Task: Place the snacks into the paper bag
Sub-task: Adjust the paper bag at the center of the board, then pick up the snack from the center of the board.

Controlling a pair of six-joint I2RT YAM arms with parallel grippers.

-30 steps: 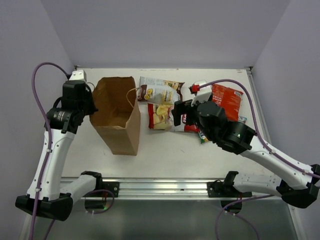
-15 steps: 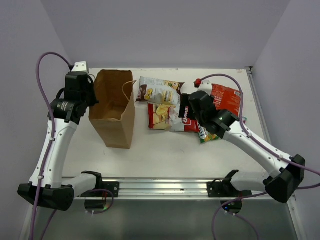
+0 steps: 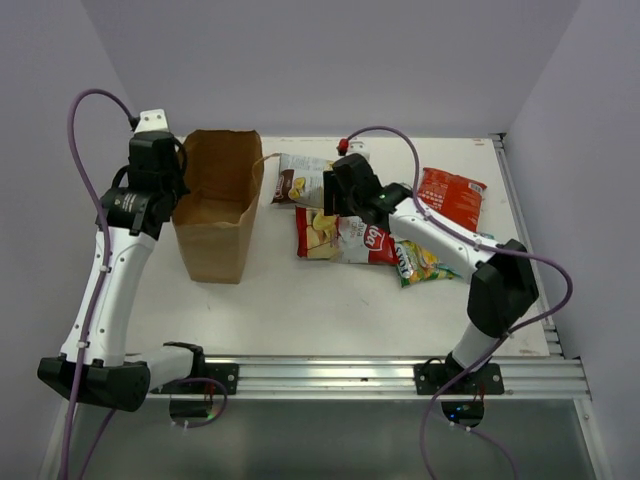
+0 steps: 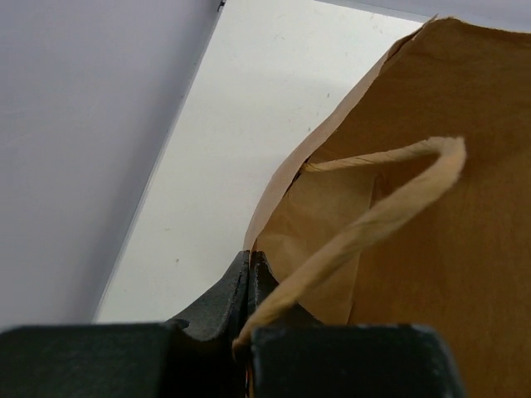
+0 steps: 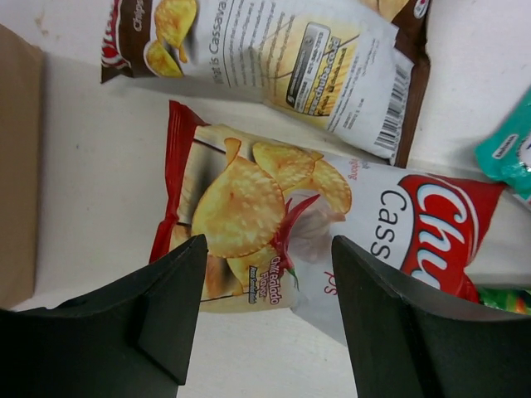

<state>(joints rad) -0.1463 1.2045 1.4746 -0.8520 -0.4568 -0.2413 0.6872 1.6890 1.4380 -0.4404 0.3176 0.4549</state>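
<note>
Looking through the right wrist view, you see your right claw (image 5: 265,323) spread wide, its dark fingers (image 5: 158,315) standing at the lower left and lower right of the frame with nothing pinched between them. Directly beneath the gap lies the red-white cassava chips packet (image 5: 274,207), flat on the table (image 3: 330,310); whether the fingertips touch it you cannot tell. Just above it in that frame lies the white-brown chips packet (image 5: 274,50). A corner of the small teal packet (image 5: 508,149) shows at the right edge, and a sliver of the green candy bag (image 5: 498,298) at the lower right.

From the top view, that claw hangs over the upper ends of the two chip packets, near the middle of the frame. The green candy bag lies to the lower right of the cassava packet, and the red-orange bag (image 3: 452,197) sits apart toward the upper right. All the snacks you can see are on the table, outside the bag.

Your left claw (image 4: 249,269) is pressed together, pinching the rim of the paper bag (image 4: 465,99) at its left edge. One twisted paper handle (image 4: 373,215) loops up beside the fingers. In the top view the bag stands upright with its mouth open at the upper left of the table, just left of the white-brown packet.
</note>
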